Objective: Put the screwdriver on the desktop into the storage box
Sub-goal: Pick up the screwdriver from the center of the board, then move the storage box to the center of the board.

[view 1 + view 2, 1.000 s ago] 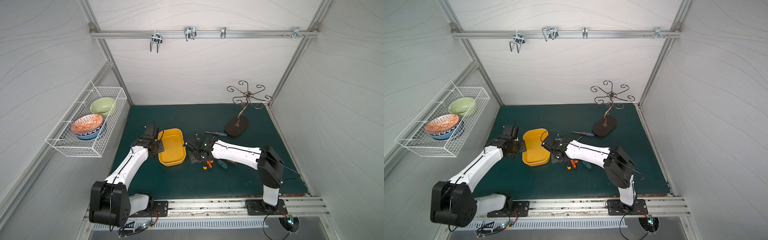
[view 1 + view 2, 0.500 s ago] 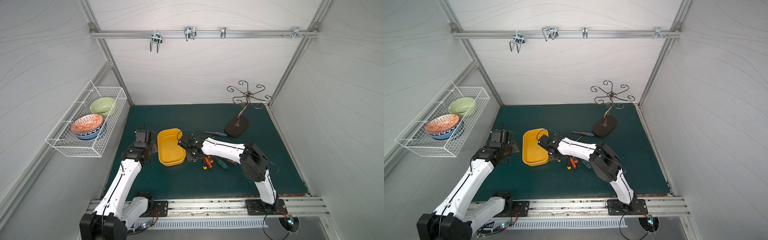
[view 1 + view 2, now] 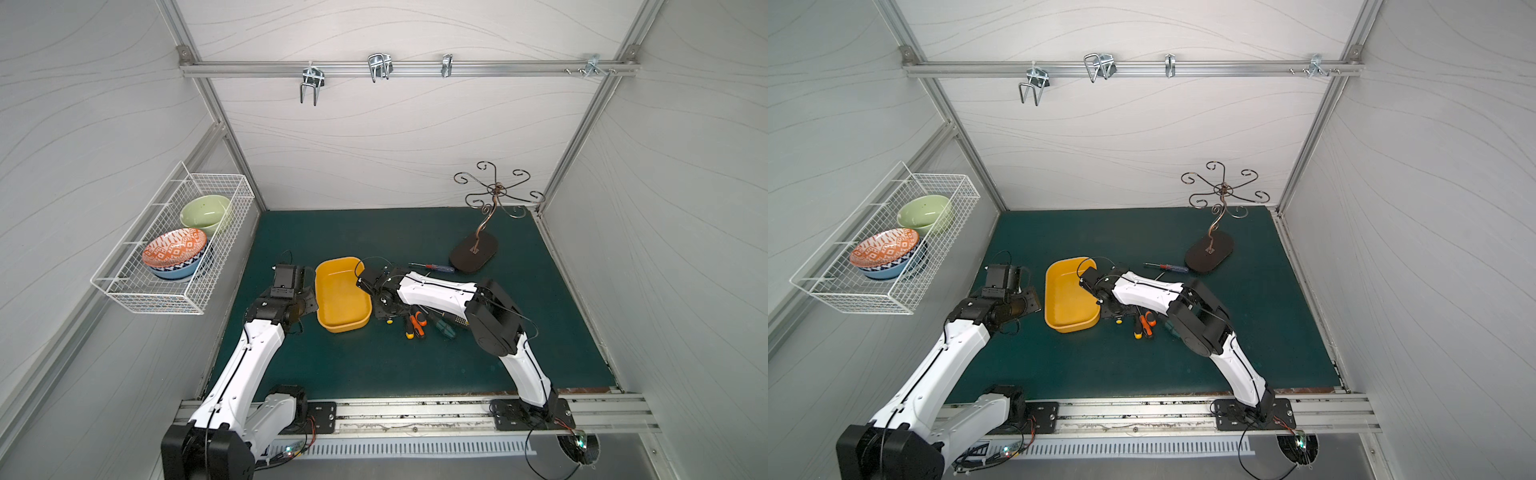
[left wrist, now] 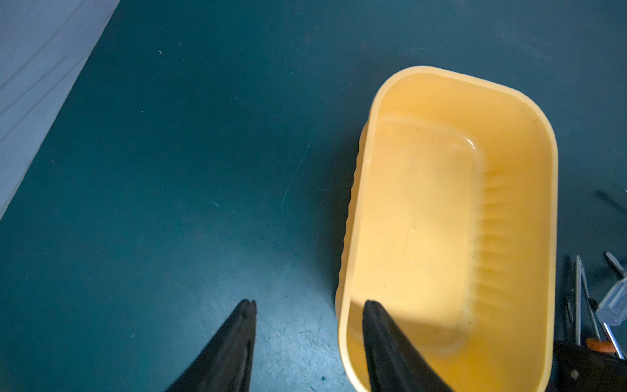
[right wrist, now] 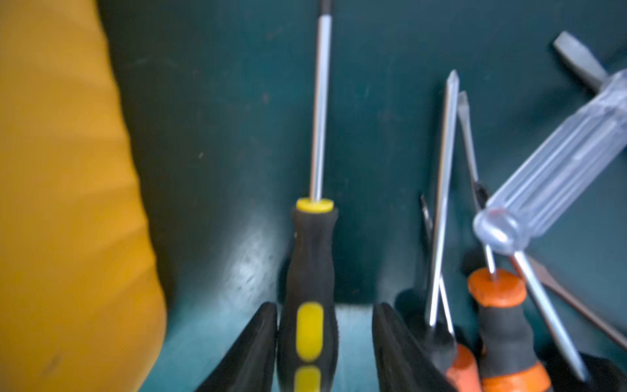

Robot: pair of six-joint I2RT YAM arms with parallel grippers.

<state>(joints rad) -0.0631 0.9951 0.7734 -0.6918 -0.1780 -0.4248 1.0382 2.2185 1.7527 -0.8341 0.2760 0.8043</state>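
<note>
right fingers either side of the yellow-and-black screwdriver, box just beside

right wrist view first: the screwdriver lies flat on the desktop. it is just beside the storage box but apart from it, long axis running along the box's wall. handle nearest the lens, shaft pointing straight away, the very tip cut off by the frame. the right gripper has a finger on each side of the handle. one finger is against the rubber and the other stands off with a gap, so spread, not clamped. the picture is soft. a clear-handled screwdriver and an orange-handled screwdriver crowd alongside, shafts crossing.

left wrist view: the left gripper is spread and holds nothing. one fingertip hangs over the box's inside, its partner over bare desktop, the long wall between them. contact with that wall, can't tell.

now both top views: the storage box lies lengthwise front to back, a little left of the desktop's middle. the screwdriver sits along its right wall, almost wholly hidden under the right gripper. only the yellow butt shows, toward the rail edge, so the tip points at the back edge.
</note>
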